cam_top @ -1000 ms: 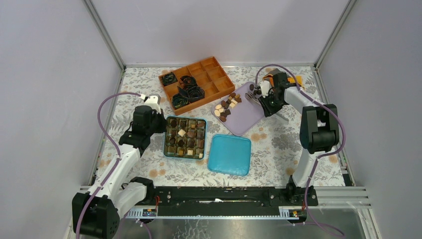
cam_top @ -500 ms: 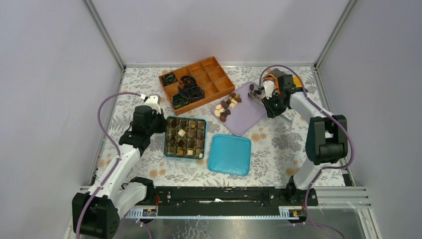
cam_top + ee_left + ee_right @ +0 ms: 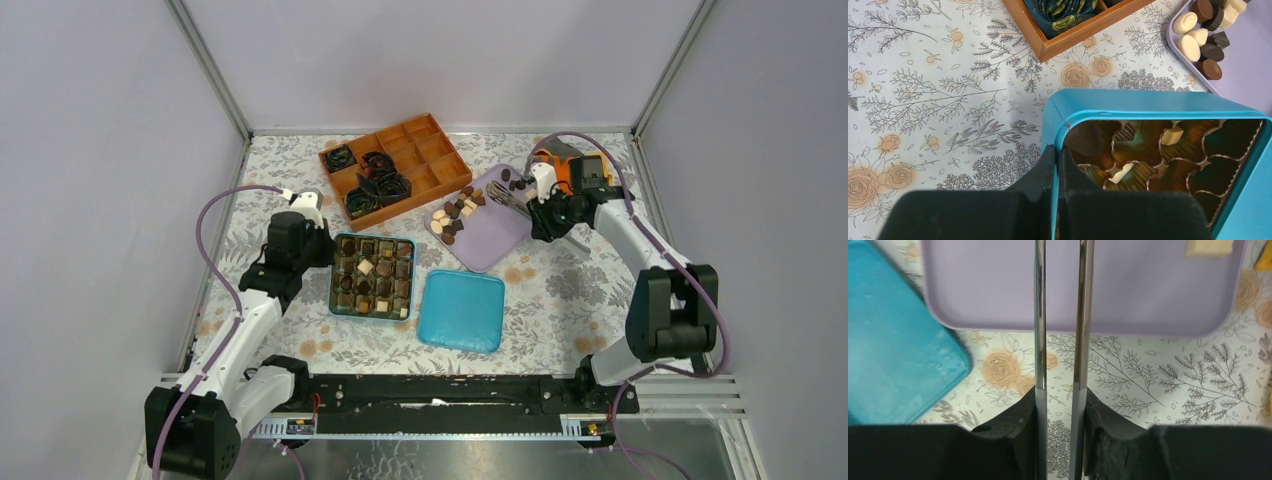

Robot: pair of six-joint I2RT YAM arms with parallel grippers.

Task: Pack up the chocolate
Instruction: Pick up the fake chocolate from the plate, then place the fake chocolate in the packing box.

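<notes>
Pinches the left wall of the open teal tin (image 3: 1148, 102) with the left gripper (image 3: 1056, 152), jaws clenched on the rim, one finger inside and one outside. Grasps a pair of metal tongs (image 3: 1039, 315) in the right gripper (image 3: 1060, 400), fingers pressed on the two blades with a narrow gap between them, the blades reaching over the edge of the lilac tray (image 3: 1128, 295) and their tips beyond the wrist view; cannot tell whether anything is caught there. Finds the chocolate (image 3: 452, 212) in two places: loose dark, brown and cream pieces clustered at the tray's left end, with a few dark ones at its far corner by the tongs, and more seated in the tin's cells. Has the teal lid (image 3: 461, 310) flat on the floral table (image 3: 560, 290) just right of the tin, and a wooden divided box (image 3: 430, 155) behind, dark patterned cloths (image 3: 385, 185) in its left compartments.
</notes>
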